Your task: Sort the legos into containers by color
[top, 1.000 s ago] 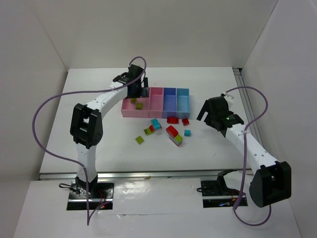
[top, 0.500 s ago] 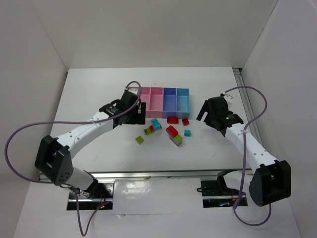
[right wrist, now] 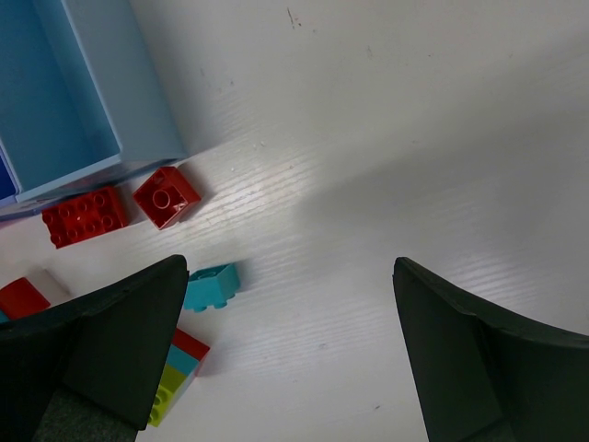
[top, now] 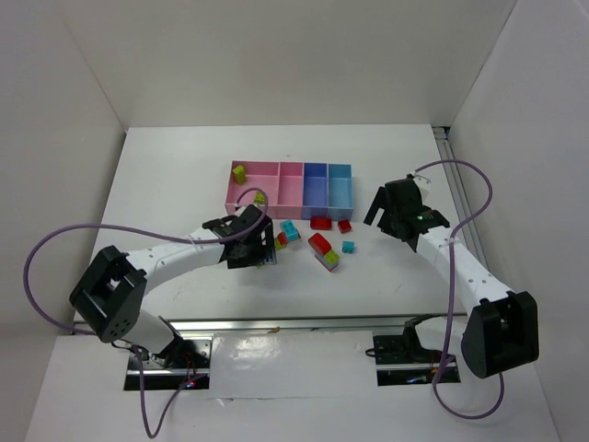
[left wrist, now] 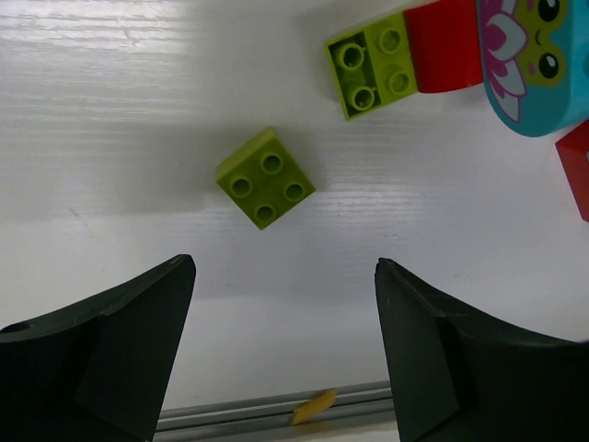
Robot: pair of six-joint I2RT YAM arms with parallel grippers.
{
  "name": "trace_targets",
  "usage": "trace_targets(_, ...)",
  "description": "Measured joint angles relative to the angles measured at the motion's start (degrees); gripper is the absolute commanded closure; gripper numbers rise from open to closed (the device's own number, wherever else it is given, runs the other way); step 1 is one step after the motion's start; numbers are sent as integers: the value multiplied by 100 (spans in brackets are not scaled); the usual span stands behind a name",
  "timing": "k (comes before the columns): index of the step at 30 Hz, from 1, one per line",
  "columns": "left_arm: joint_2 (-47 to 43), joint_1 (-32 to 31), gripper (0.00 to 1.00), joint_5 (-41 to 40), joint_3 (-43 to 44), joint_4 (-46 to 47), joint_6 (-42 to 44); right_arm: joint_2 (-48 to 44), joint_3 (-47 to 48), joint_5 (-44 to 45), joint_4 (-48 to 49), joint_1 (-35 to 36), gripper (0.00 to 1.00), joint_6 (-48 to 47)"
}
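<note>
From above: containers (top: 290, 187) at far side of desk (top: 166, 184), two lime pieces in wide pink bin (top: 264, 177); loose legos (top: 319, 243) between arms.

Left wrist view: left claw (left wrist: 285, 350) spread wide, empty; lime brick (left wrist: 266, 177) just ahead, untouched. Probably light, rigid, slick; pinch flat opposite sides.

Right wrist view: right claw (right wrist: 290, 354) gaping, empty; red brick (right wrist: 166, 195) beside light blue bin (right wrist: 83, 101).

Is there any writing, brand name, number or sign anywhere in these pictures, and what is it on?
Readable text: none in any view.
Only print: a cartoon face and a pink flower, with no letters, on the cyan brick in the left wrist view.
The bins carry no labels that I can make out.
</note>
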Motion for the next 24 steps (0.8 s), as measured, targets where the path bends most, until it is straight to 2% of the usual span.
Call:
trace_targets(4, 68, -122, 13, -85, 0, 24, -474, -7, 0, 2, 0, 0, 0, -11)
trace_targets(11, 540, -129, 27, -409, 0, -22, -1316, -24, 0, -2, -2, 0, 0, -13)
trace_targets(14, 684, -131, 28, -566, 0, -48, -1600, -24, 0, -4, -2, 0, 0, -20)
trace_targets(24, 1104, -131, 33, -863, 361, 42, -1617, -24, 0, -111, 0, 0, 0, -166)
